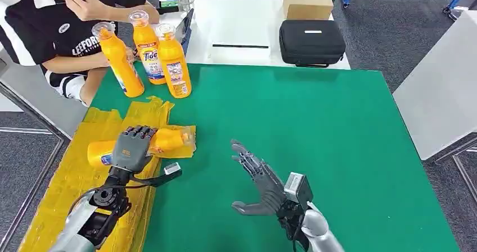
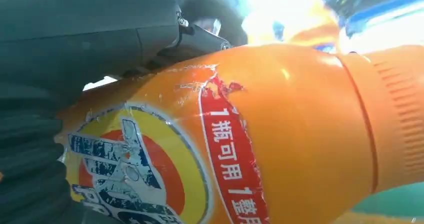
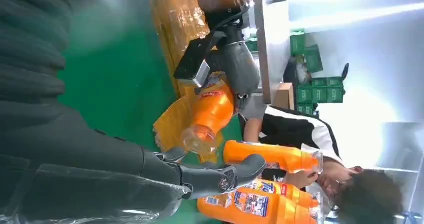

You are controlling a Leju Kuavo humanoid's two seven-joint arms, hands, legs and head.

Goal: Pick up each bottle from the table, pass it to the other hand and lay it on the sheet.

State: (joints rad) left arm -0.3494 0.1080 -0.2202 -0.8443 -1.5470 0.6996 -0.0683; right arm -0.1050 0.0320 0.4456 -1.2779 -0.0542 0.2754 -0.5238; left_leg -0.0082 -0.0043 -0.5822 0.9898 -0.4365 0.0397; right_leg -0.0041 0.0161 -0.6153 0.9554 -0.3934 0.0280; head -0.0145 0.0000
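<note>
The left robot hand [image 1: 133,147] grips an orange bottle [image 1: 169,140] lying on its side over the yellow sheet [image 1: 73,179], its clear cap end toward the table's green middle. The fingers wrap over the bottle's body; in the left wrist view the label [image 2: 150,169] with red and blue print is close to the camera. The right robot hand [image 1: 257,179] hovers over the green table [image 1: 315,128], fingers spread and holding nothing, well apart from the bottle. 3 more orange bottles [image 1: 147,52] stand upright together at the far left corner of the green surface, just beyond the sheet. A person [image 1: 56,21] in a black and white shirt sits beside them. On the white table behind lie a black case [image 1: 311,42] and a cardboard box [image 1: 307,0].
</note>
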